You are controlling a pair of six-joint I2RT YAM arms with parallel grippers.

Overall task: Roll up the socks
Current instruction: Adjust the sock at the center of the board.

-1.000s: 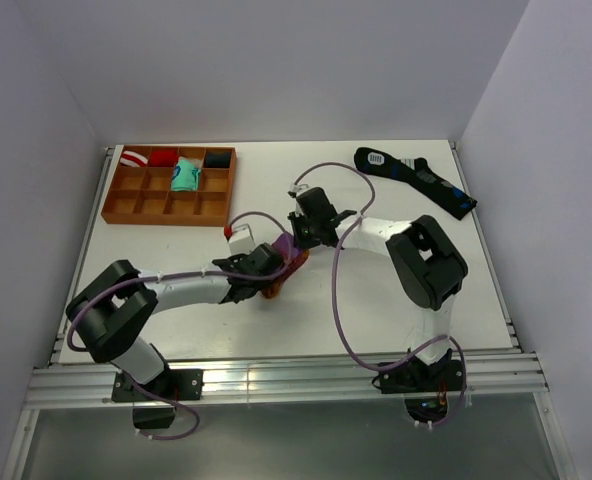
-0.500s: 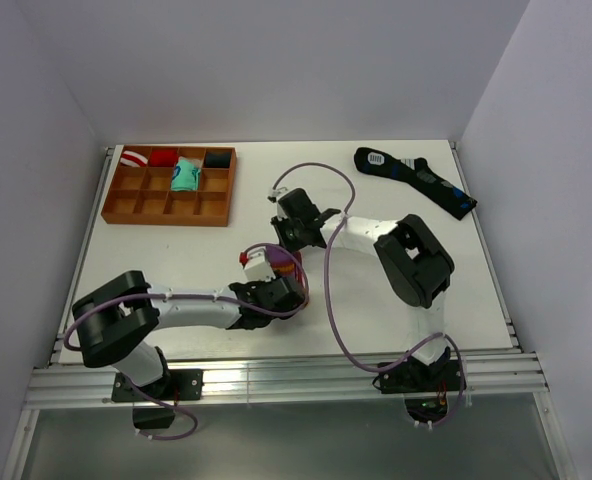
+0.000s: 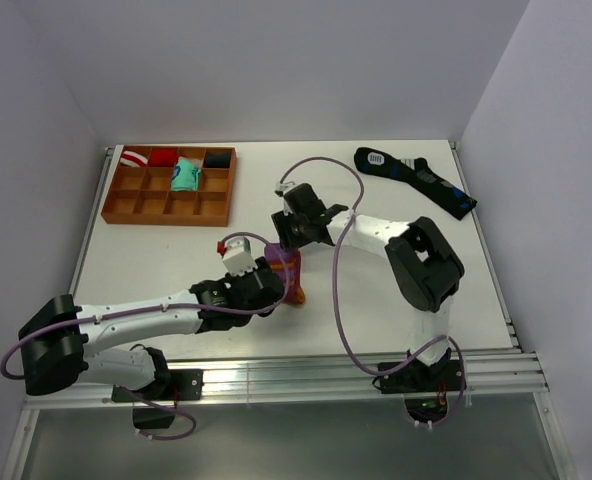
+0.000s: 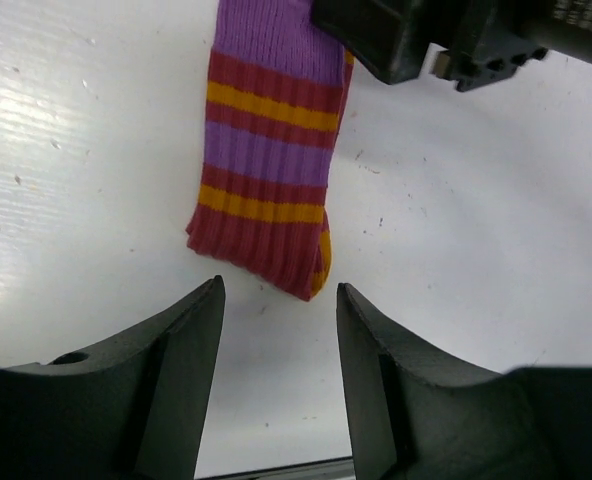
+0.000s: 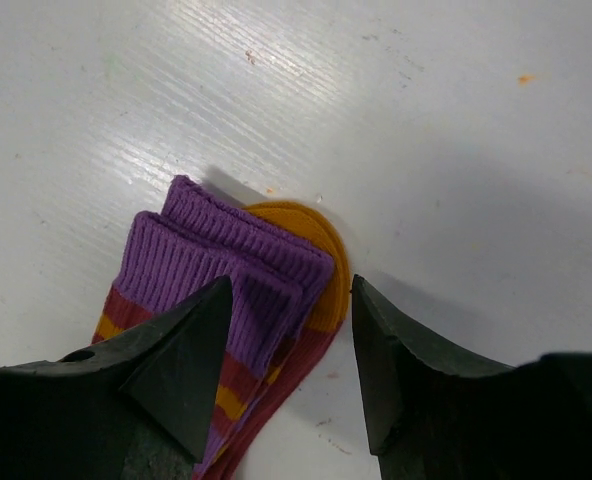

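Note:
The socks lie folded flat on the white table between the two arms: purple cuffs with orange and maroon stripes, stacked over an orange toe. My left gripper is open just short of the fold's near end, with only bare table between its fingers. Open too, my right gripper hovers over the cuff end and orange toe, straddling them without gripping. Its black body shows at the top of the left wrist view.
A wooden divided tray stands at the back left with rolled bundles in its far row. A long black sock with blue marks lies at the back right. Purple cables loop over both arms.
Both grippers have opened and let go of the socks. The left arm has drawn back toward the near left, and the socks now lie folded on the table.

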